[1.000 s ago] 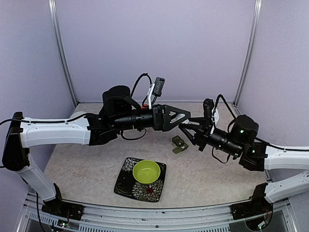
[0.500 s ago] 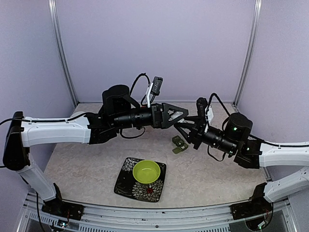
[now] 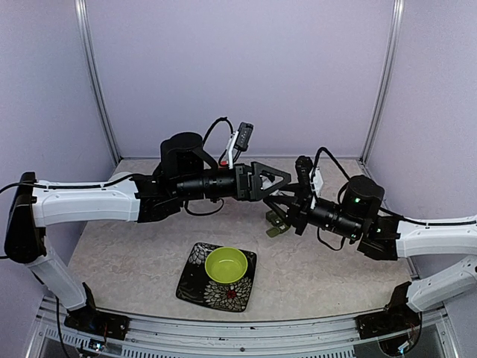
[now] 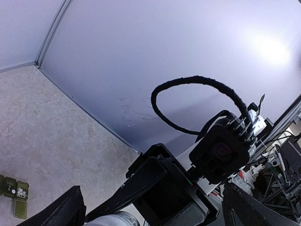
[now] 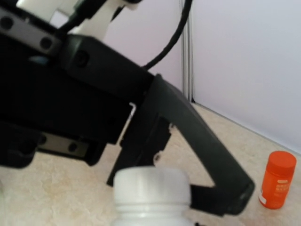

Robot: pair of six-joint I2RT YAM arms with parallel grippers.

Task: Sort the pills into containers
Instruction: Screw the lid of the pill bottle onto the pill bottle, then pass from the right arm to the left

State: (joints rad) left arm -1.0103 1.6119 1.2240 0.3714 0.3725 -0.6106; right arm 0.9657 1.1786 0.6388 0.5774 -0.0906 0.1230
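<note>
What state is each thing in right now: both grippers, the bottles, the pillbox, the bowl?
left gripper: open, empty, raised.
right gripper: closed on the white bottle.
white bottle: cap on, held.
orange bottle: upright, cap on.
pillbox: a lid open, white pills in one compartment.
lime-green bowl: upright on the patterned plate, looks empty.

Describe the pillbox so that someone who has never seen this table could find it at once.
Find the black floral plate holding the lime-green bowl at the front of the table. Just beyond it, to the right, lies the pillbox. It is small, flat and dark green, a strip of square compartments, unlike the round bright bowl.
</note>
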